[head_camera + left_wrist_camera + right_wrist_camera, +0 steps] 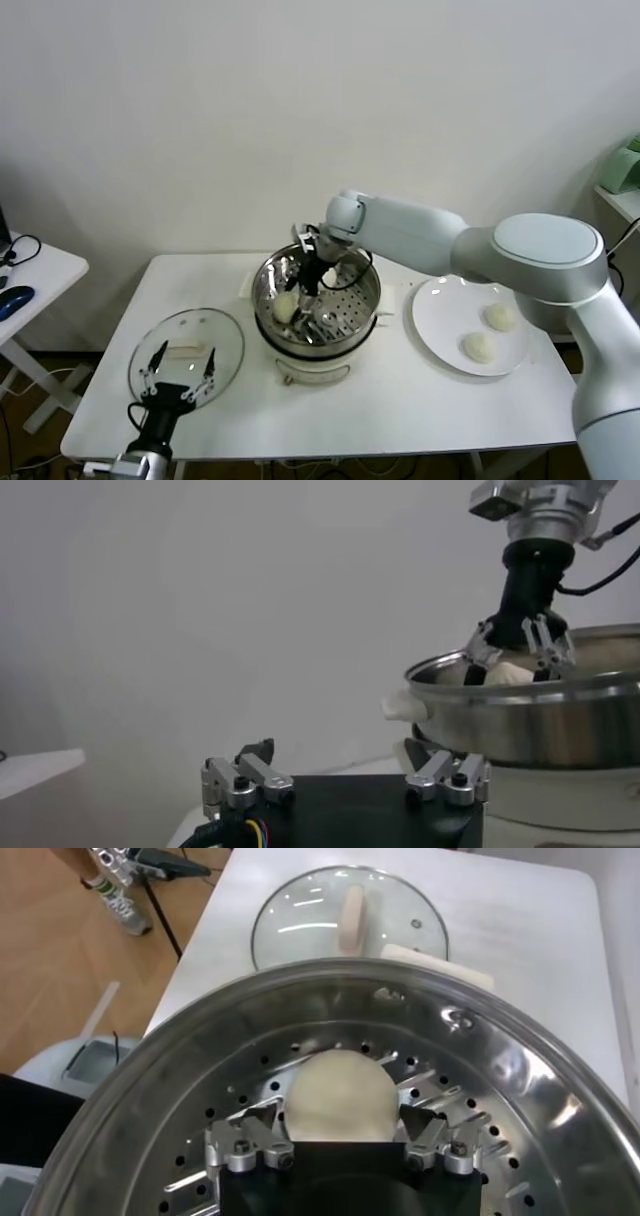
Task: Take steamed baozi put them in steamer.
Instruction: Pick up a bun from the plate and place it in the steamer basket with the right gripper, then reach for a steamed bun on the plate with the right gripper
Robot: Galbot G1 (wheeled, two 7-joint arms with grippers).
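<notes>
The right gripper (300, 300) hangs inside the steamer (362, 300), fingers spread either side of a baozi (337, 1096) resting on the perforated floor. Two more wait on the plate (437, 310). The left gripper (180, 375) idles, spread, over the glass lid (225, 340).

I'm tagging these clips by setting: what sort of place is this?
Probably a lab or office room staged as a kitchen corner, not a real kitchen: a plain white folding table against a bare wall, holding a steamer, glass lid and plate, with a desk and cables alongside.
</notes>
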